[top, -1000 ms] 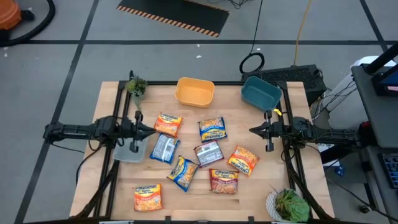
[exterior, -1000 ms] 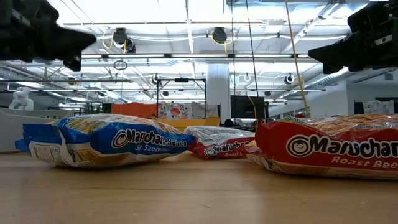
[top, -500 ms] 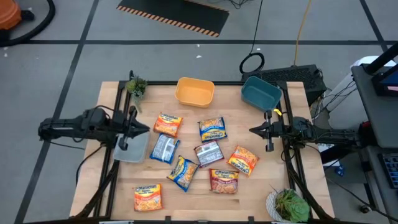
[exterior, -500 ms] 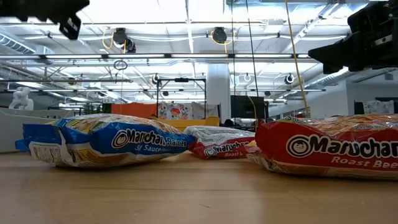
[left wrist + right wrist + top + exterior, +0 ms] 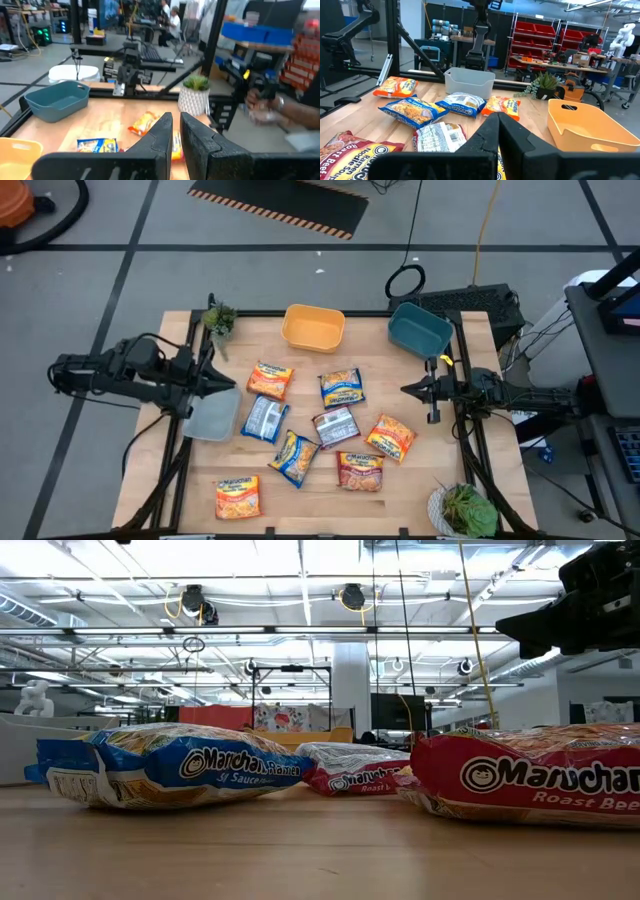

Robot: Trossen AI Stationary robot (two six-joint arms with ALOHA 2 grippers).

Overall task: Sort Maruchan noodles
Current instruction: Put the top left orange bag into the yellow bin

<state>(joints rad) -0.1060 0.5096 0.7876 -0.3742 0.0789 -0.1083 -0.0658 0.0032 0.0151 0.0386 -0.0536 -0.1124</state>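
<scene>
8 Maruchan packets lie flat on the wooden table (image 5: 175, 330), none of them held. The left gripper (image 5: 228, 387) sits at the table's left side above the far edge of the grey bin (image 5: 212, 418), empty, its fingers (image 5: 150, 142) nearly together with only a narrow gap between them. Closest to it are the orange packet (image 5: 270, 380), just beyond its tips, and the silver-grey packet (image 5: 265, 419) beside the grey bin. The right gripper (image 5: 406, 389) hangs at the table's right side with its fingers (image 5: 492, 132) clenched on nothing. Nearest its tips are the blue-and-yellow packet (image 5: 342, 388) and the second orange packet (image 5: 390, 438), both apart from it. Between the 2 grippers, in the middle of the table, lie the second silver packet (image 5: 336, 426), the second blue-and-yellow packet (image 5: 295, 457) and the red-brown packet (image 5: 361, 470). The third orange packet (image 5: 238, 496) lies alone near the front left corner, well apart from both grippers. The yellow bin (image 5: 313, 328) and the teal bin (image 5: 419, 330) stand along the far edge with no packet in them.
</scene>
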